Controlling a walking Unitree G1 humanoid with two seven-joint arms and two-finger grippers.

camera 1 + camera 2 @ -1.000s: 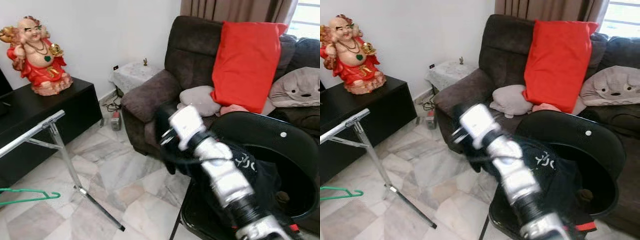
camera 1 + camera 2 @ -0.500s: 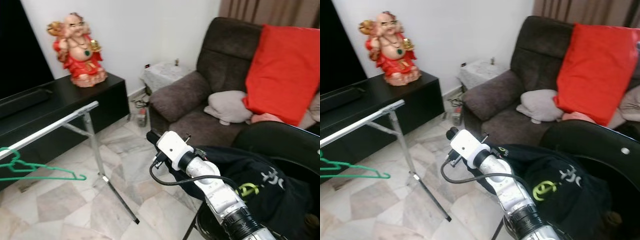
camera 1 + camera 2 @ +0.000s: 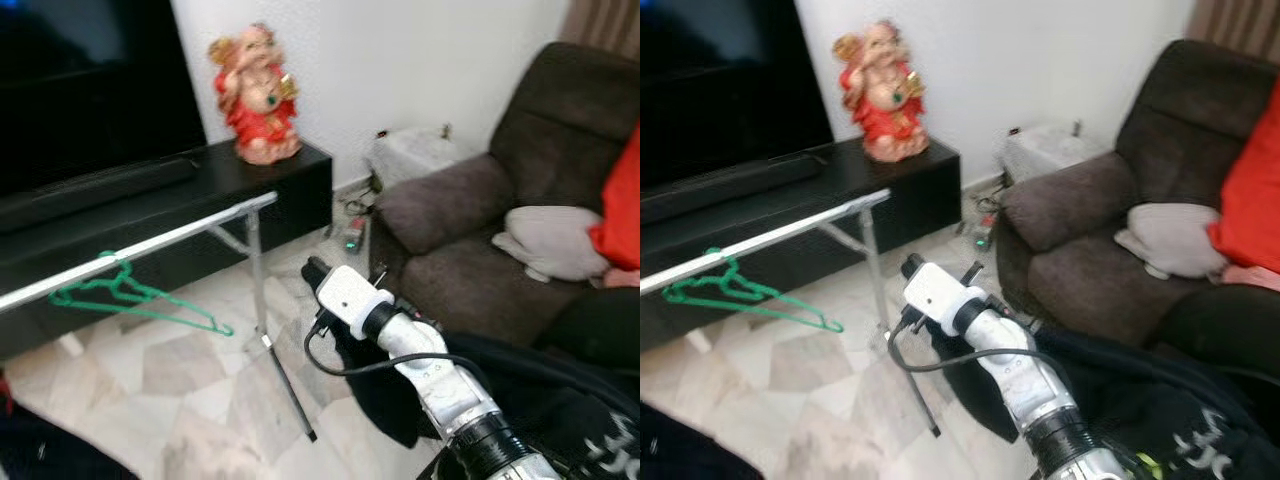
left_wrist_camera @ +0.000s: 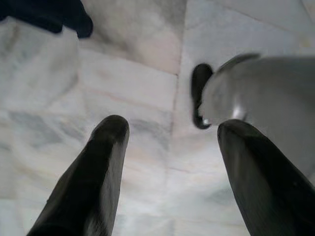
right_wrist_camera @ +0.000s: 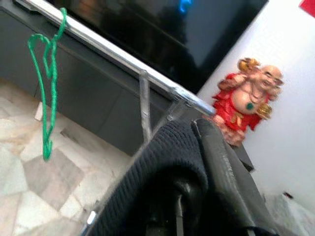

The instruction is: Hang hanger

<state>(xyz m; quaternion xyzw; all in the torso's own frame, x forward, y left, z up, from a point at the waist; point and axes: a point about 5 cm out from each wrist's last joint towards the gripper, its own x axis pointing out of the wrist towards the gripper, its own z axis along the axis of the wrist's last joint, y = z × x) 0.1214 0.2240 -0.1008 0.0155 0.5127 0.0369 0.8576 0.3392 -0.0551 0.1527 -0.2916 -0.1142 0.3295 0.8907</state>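
Note:
My right gripper reaches out over the marble floor, shut on a black garment that hangs below the arm. In the right wrist view the black knit fabric is pressed against one finger; any hanger under the cloth is hidden. A green hanger hangs on the silver rack rail to the gripper's left, some way off. The same green hanger and rail appear in the right wrist view. My left gripper is open above the floor tiles, holding nothing.
The rack's slanted leg stands between the rail and my arm. Behind are a black TV cabinet, a dark screen and a red statue. A brown sofa with a grey cushion lies to the right.
The whole view has swung left: the rack, green hanger and TV have come toward the middle, and the sofa and red pillow have slid off right. The right arm still holds the garment.

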